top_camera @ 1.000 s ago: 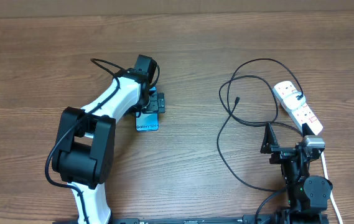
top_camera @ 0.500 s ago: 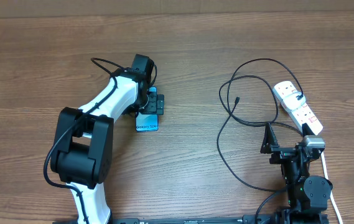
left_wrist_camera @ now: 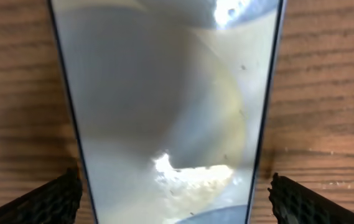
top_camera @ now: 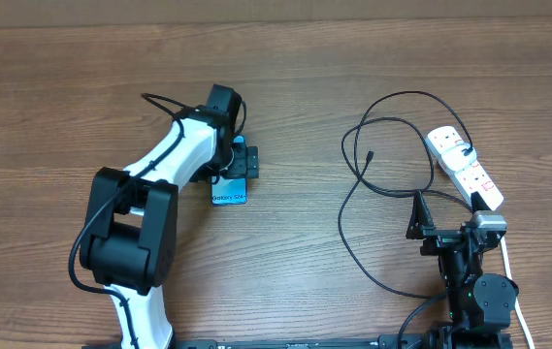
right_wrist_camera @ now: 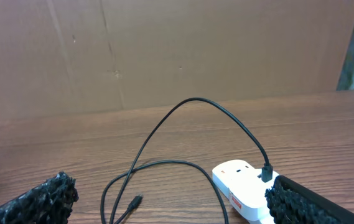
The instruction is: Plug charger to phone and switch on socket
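The phone [top_camera: 229, 192] lies flat on the table with its teal screen up. In the left wrist view its glossy screen [left_wrist_camera: 164, 93] fills the middle of the frame. My left gripper [top_camera: 240, 162] is open and straddles the phone's middle. Its fingertips [left_wrist_camera: 177, 199] sit either side of the phone with wood showing in the gaps. The charger [top_camera: 353, 208] loops over the table from a plug in the socket [top_camera: 465, 167]. Its free tip [top_camera: 368, 155] lies loose, as the right wrist view [right_wrist_camera: 136, 201] also shows. My right gripper [top_camera: 450, 225] is open and empty, near the socket [right_wrist_camera: 242, 186].
The socket's white cord [top_camera: 508, 267] runs toward the front edge beside the right arm's base. A brown cardboard wall [right_wrist_camera: 177, 50] stands behind the table. The left arm [top_camera: 159, 170] stretches diagonally over the table's left half.
My left gripper has shifted slightly toward the front edge over the phone. The right arm, the charger and the socket have not moved.
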